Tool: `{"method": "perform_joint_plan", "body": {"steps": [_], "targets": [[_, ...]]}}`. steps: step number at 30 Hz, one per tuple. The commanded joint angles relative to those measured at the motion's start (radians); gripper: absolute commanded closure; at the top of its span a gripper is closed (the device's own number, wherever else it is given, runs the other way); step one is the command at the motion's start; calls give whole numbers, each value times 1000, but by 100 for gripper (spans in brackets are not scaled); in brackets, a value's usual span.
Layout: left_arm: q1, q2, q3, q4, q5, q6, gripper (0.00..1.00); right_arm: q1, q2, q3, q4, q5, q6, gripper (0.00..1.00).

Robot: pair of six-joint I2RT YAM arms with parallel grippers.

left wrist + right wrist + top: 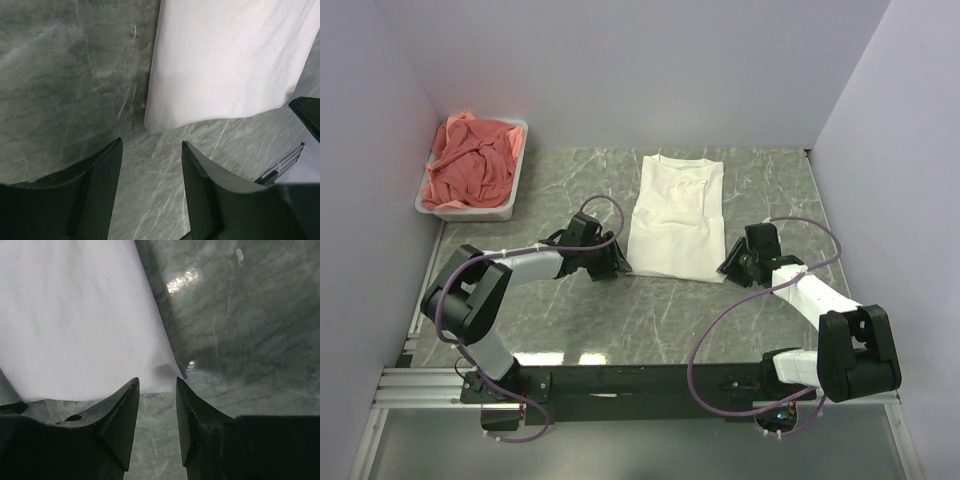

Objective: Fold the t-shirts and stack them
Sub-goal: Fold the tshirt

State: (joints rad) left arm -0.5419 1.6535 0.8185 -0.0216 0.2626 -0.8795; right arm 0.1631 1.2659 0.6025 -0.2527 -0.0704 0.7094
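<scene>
A white t-shirt (675,215) lies flat on the marble table, folded lengthwise, collar at the far end; no red print shows. My left gripper (618,263) is open and empty just off the shirt's near left corner (150,125). My right gripper (728,262) is open and empty just off its near right corner (172,375). The shirt fills the upper right of the left wrist view and the upper left of the right one. Salmon-pink t-shirts (472,162) lie crumpled in the tub at the far left.
The white plastic tub (518,190) stands against the left wall at the back. Grey walls close the table on three sides. Bare marble (620,320) lies between the shirt's hem and the arm bases.
</scene>
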Motion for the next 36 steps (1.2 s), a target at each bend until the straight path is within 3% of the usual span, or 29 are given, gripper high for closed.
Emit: {"method": "perform_joint_plan", "body": {"steps": [1,16,21,23,25,27,36], "targets": [[-9,23,1,51,-25,24,44,-7,-20,-35,4,49,15,57],[-36,129,44,68,-75,2,57,-5,43,-84,82,21,51,57],[-43,146,65,52,-86,-4,73,-7,58,-75,93,14,55,60],[-44,150,77,46,-91,-7,81,-7,69,-66,93,8,45,66],[-44,158,93,28,-95,-6,95,-5,72,-52,84,1,38,80],[-46,152,108,-4,-103,-4,99,-5,61,-46,73,-2,30,95],[-53,-24,-28,-77,-152,-10,99,-5,-36,-61,-16,-80,-37,100]]}}
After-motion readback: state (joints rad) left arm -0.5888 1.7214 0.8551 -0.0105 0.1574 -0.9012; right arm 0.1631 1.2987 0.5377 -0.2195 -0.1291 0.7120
